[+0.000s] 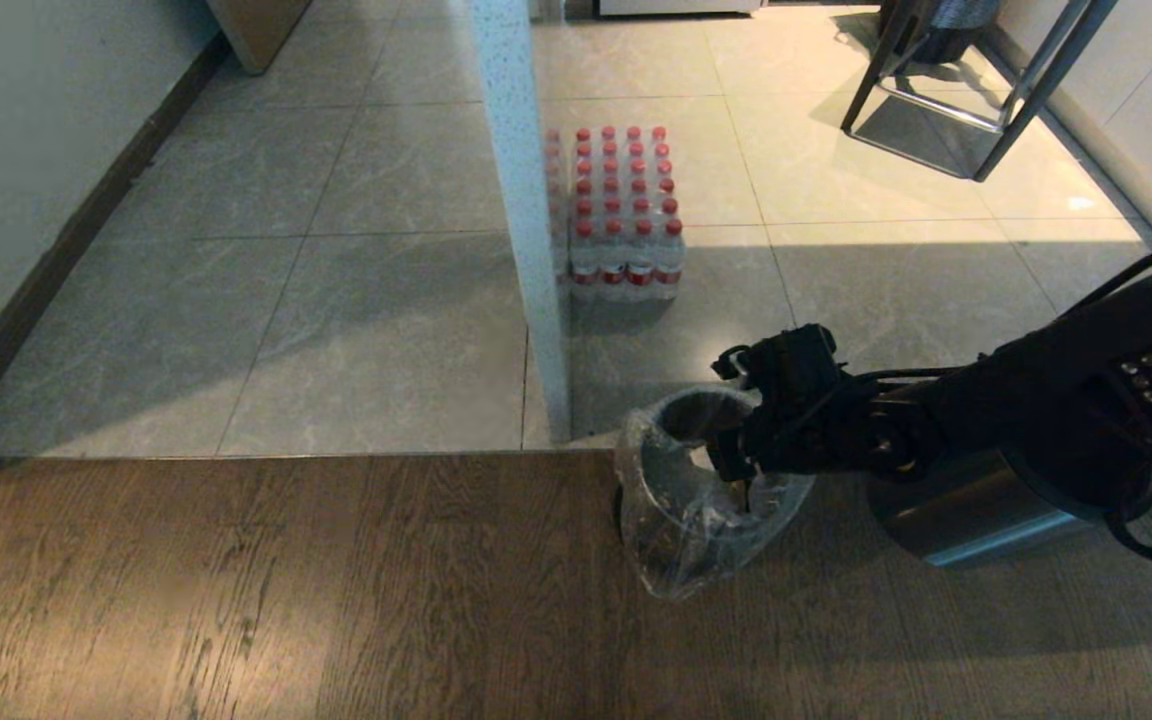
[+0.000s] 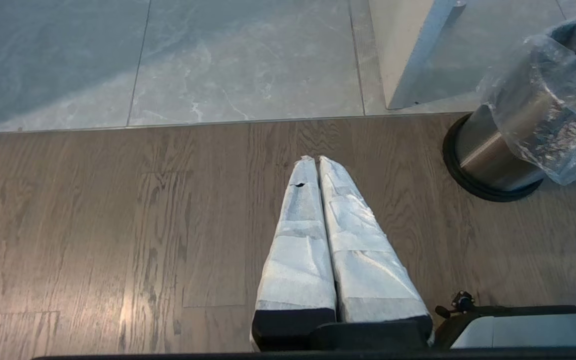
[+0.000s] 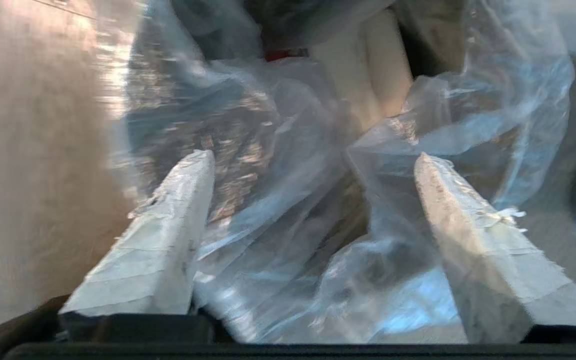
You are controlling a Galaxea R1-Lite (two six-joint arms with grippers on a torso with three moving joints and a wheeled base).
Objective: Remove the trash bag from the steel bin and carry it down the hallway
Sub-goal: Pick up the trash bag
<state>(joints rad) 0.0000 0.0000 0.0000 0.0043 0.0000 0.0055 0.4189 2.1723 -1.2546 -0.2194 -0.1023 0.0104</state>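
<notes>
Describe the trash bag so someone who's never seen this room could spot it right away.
Find where the brown wood-plank floor meets the grey tiles, beside the white speckled post. There stands the small steel bin, and the trash bag is the clear crinkly plastic draped over its rim, with the right hand open at it. The shrink-wrapped pack of red-capped bottles on the tiles holds bottles; the bag is loose film.
</notes>
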